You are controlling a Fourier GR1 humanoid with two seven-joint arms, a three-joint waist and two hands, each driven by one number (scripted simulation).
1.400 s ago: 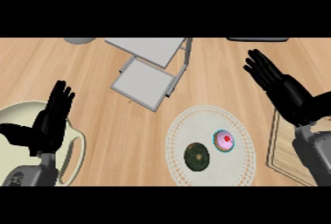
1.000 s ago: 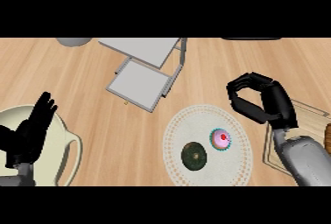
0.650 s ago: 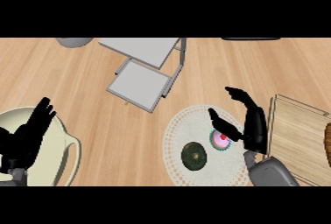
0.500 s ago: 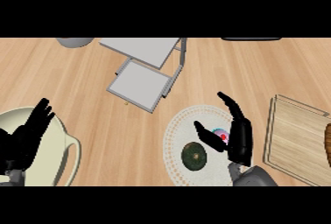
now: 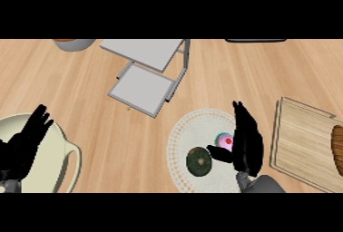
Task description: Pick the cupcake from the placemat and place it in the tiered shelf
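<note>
A pink-frosted cupcake point(image 5: 225, 139) in a teal wrapper sits on the round white placemat point(image 5: 189, 133), right of centre. My right hand point(image 5: 247, 141) stands edge-on against the cupcake's right side. Its fingers are straight and point away from me, and its thumb reaches under the cupcake's near side, hiding part of it. The hand is open, with nothing curled round the cupcake. The grey two-level tiered shelf point(image 5: 149, 77) stands at the back, left of the placemat. My left hand point(image 5: 24, 146) rests open at the far left.
A dark green round item point(image 5: 198, 161) lies on the placemat beside the cupcake. A cream pot point(image 5: 55, 168) sits under my left hand. A wooden cutting board point(image 5: 303, 140) with bread point(image 5: 337, 149) lies at right. A bowl point(image 5: 72, 43) stands at back left.
My right hand came down and left from beyond the board onto the placemat, curled briefly, then straightened beside the cupcake. My left hand sank a little toward the lower left.
</note>
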